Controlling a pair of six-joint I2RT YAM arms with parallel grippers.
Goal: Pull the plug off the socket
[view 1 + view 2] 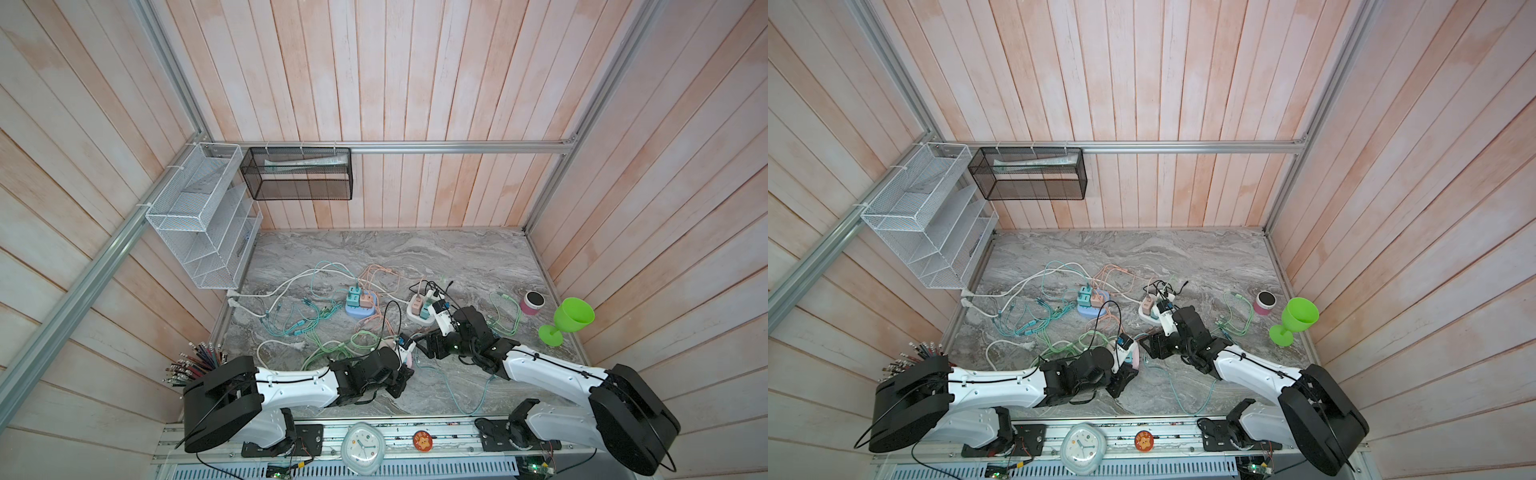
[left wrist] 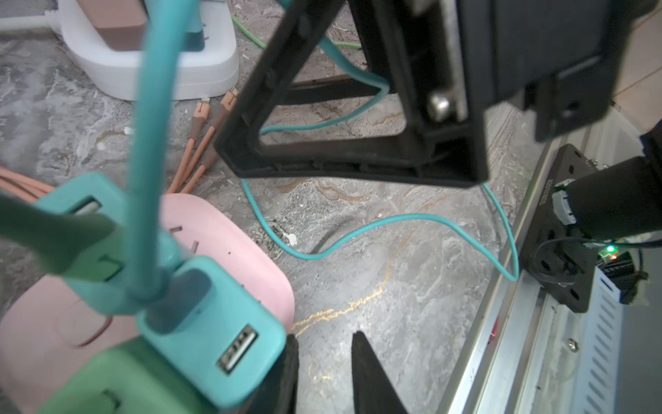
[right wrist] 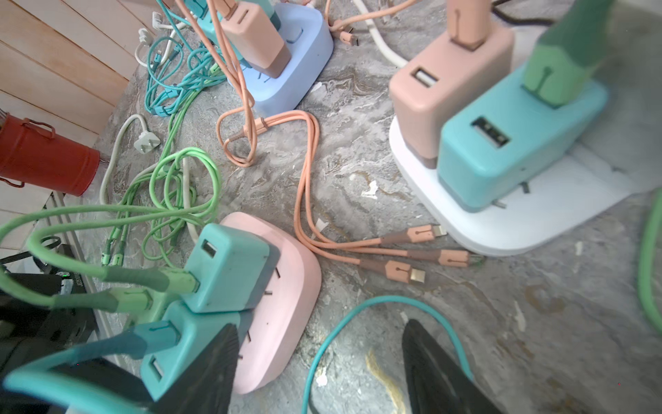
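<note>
A pink socket (image 3: 286, 286) lies on the marble table near the front, seen as a pink sliver (image 1: 409, 360) in a top view. Two teal plugs (image 3: 229, 269) (image 2: 215, 344) and a green plug (image 2: 118, 380) sit in it, with green and teal cables running off. My right gripper (image 3: 318, 340) is open wide. One of its fingers (image 3: 211, 362) is clear of the nearer teal plug, the other stands over bare table by a teal cable (image 3: 358, 304). My left gripper (image 2: 324, 344) stands just beside the teal plug, jaws a little apart with only table between them.
A white socket (image 1: 419, 314) and a blue socket (image 1: 360, 308), both with plugs, lie behind. Loose cables spread over the table (image 1: 478, 257). A green goblet (image 1: 570, 320) and a pink cup (image 1: 533, 302) stand at the right, and a red pencil tin (image 3: 43, 157) at the left.
</note>
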